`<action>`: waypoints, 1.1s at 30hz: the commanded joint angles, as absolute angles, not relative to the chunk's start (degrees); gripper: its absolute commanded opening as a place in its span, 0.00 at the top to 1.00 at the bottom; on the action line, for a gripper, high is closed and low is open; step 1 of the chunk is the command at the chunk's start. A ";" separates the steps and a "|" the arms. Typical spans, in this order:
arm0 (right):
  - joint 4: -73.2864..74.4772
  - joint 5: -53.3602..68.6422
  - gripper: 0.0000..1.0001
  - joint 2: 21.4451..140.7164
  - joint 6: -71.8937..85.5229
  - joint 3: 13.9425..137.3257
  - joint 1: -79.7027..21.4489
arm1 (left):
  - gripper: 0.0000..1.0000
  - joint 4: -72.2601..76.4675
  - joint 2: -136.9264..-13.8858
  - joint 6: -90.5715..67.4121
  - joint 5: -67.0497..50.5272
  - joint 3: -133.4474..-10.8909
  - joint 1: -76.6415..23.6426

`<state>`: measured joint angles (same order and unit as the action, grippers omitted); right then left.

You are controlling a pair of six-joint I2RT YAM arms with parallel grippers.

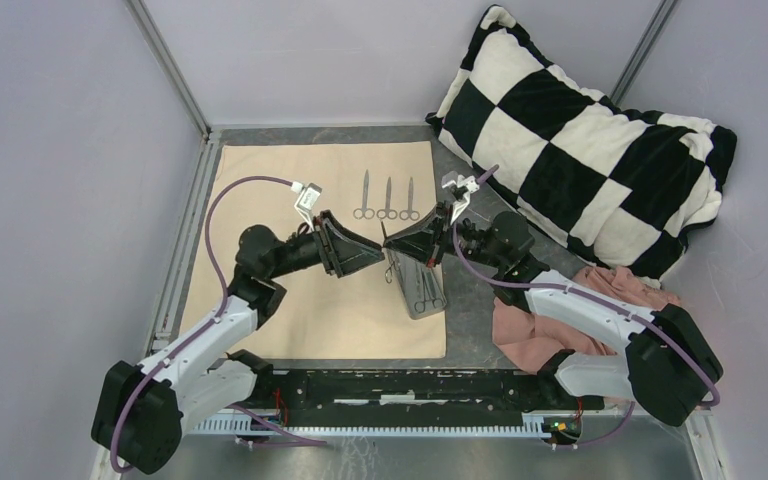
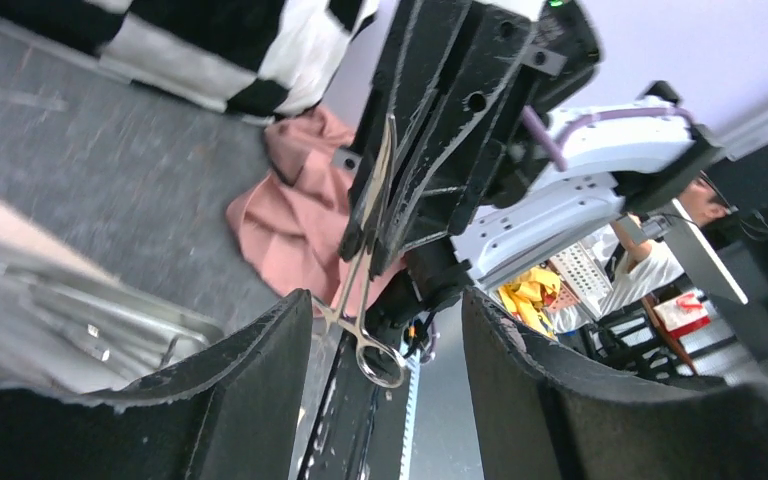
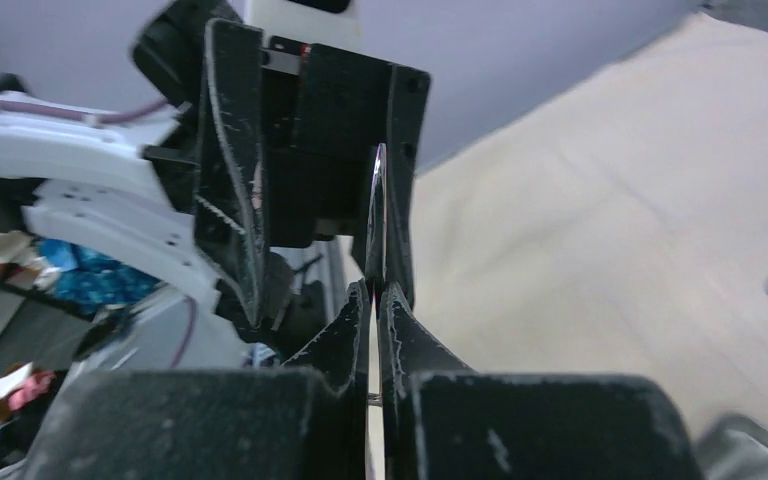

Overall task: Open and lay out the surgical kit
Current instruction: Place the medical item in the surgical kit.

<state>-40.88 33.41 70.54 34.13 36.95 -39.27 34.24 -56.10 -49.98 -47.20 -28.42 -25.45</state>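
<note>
The beige cloth wrap (image 1: 260, 190) lies spread flat. Three steel instruments (image 1: 387, 200) lie side by side at its far edge. The grey metal tray (image 1: 422, 290) sits at the cloth's right edge with more instruments in it. My right gripper (image 1: 394, 243) is shut on a slim ring-handled instrument (image 2: 365, 260), held above the tray. My left gripper (image 1: 376, 250) is open and faces it tip to tip. In the left wrist view the ring handles hang between my left fingers (image 2: 260, 380), close by the left one. The right wrist view shows my right gripper (image 3: 375, 300) pinching the thin steel (image 3: 378, 200).
The black-and-white checkered pillow (image 1: 580, 130) leans at the back right. The pink cloth (image 1: 600, 300) lies crumpled under my right arm. Metal frame rails run along the cloth's left side (image 1: 185, 240) and the near edge (image 1: 410, 385).
</note>
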 commanded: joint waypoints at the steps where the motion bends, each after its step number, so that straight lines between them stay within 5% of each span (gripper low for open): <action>1: -56.11 43.21 1.00 70.39 44.09 39.98 -40.57 | 0.37 54.01 -53.47 -57.94 -49.92 -26.74 -25.31; 12: -70.22 44.47 1.00 74.21 54.18 40.42 -41.96 | 0.42 63.36 -54.29 -63.12 -51.07 -26.38 -28.37; 26: -72.06 42.51 1.00 75.63 55.42 40.21 -42.07 | 0.77 63.62 -55.46 -62.94 -52.10 -26.45 -31.03; 30: -70.85 41.53 1.00 75.38 54.41 39.58 -42.12 | 0.96 58.38 -54.21 -60.03 -50.97 -27.31 -31.03; 33: -68.13 40.12 1.00 74.58 52.38 38.79 -42.03 | 0.98 50.20 -52.27 -55.11 -49.07 -28.33 -31.07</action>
<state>-67.99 43.03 75.07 55.61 38.24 -42.15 58.30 -54.65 -60.66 -49.58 -26.28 -30.37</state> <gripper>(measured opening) 0.018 0.067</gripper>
